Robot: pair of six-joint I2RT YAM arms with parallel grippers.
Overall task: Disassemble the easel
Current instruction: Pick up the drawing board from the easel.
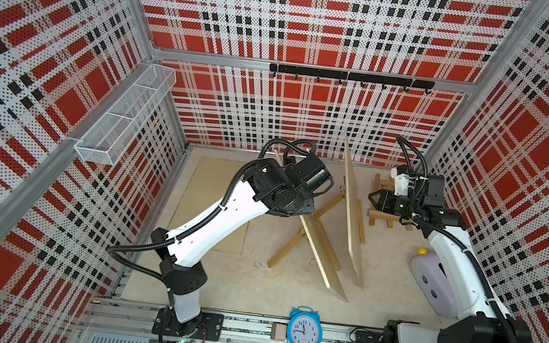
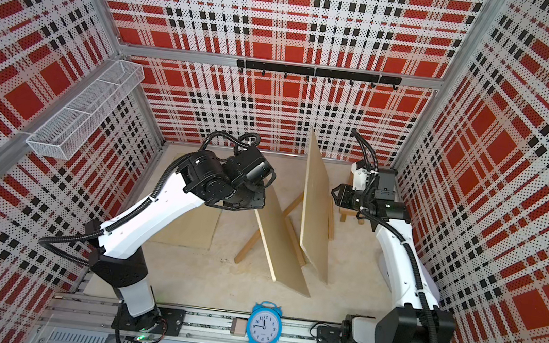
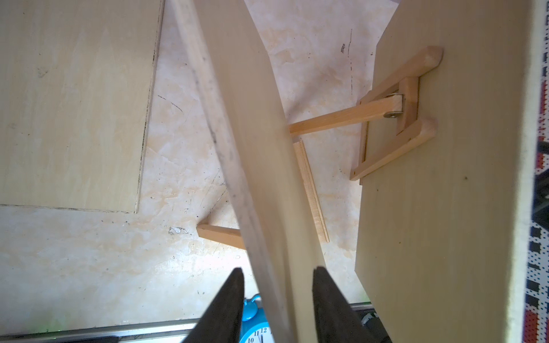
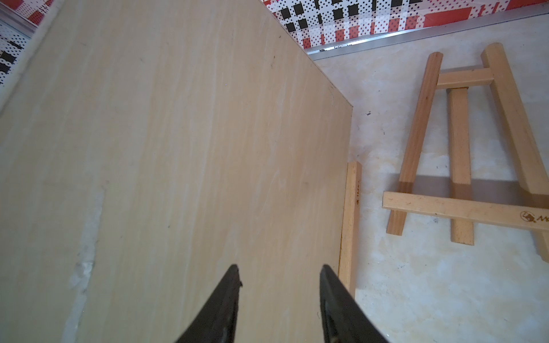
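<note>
Three boards (image 4: 178, 148), three easels (image 4: 463, 205), one clock (image 1: 304, 331)

matt plywood board (image 4: 178, 148), smooth wooden easel (image 4: 459, 148)

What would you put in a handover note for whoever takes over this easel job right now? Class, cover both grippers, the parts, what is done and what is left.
Left gripper: open, jaws straddling the top edge of the left board, not yet clamped.
Right gripper: open, empty, facing the right board.
Parts: each board stands on its own easel, the left easel and the right easel.
Done, apparently: a third board lies flat, and a folded easel lies flat at the rear right.
Left: lift both boards off, then fold both standing easels.
</note>
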